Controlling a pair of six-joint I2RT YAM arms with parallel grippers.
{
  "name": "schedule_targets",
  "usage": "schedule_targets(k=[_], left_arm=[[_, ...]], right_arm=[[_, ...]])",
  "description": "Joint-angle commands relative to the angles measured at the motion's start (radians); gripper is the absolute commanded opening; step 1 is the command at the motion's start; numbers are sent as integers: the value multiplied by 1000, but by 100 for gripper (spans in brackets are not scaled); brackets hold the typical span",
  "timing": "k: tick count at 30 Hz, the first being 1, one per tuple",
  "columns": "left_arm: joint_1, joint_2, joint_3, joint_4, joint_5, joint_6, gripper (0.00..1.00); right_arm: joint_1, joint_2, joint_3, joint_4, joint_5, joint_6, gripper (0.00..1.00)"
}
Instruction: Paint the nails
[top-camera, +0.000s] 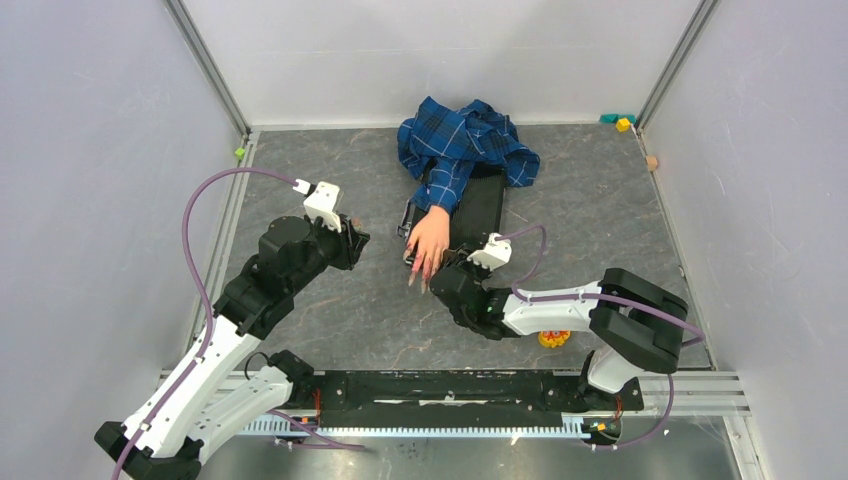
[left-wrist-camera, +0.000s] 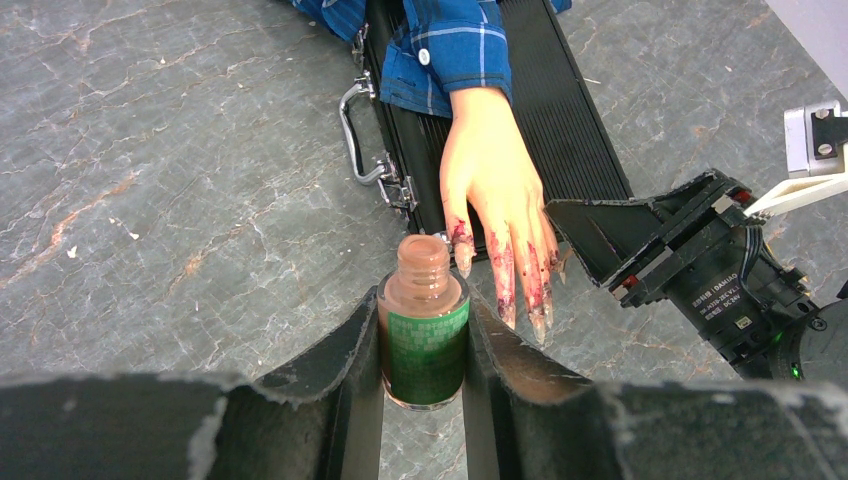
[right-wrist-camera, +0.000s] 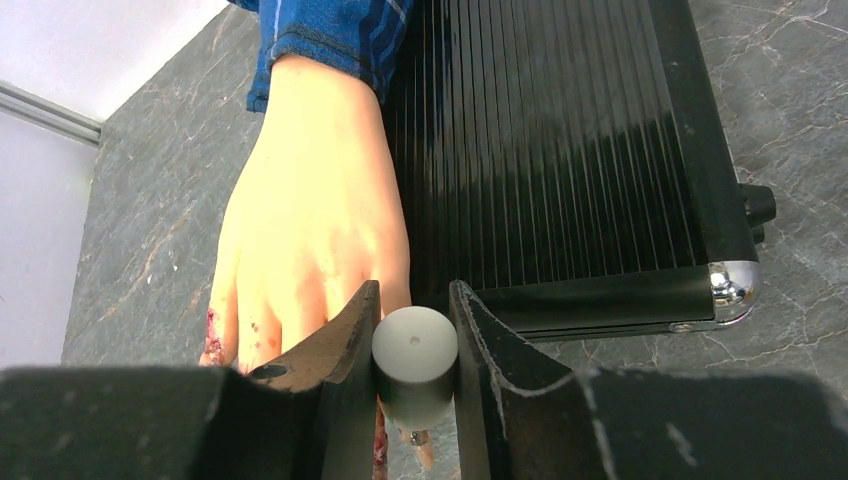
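Your left gripper clamps the open polish bottle upright against spills, just short of the nails, while your right gripper pinches the grey cap right over them for brushing.

Grey marbled tabletop; plain white walls; aluminium corner posts.

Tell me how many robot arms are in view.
2. Left arm, left of the mannequin hand, holding a bottle; right arm, near its nails, holding a grey cap.
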Motion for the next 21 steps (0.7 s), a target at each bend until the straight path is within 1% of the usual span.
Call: schedule_targets(k=[1, 12, 21], left_arm=[[5, -10, 1, 26, 6, 38, 2], [5, -10, 0, 26, 1, 40, 2], [5, -9, -5, 29, -21, 48, 2]], right_arm=[[-6, 8, 30, 40, 47, 0, 0], [-11, -2, 25, 45, 57, -5, 0], [-14, -101, -39, 51, 100, -28, 0]])
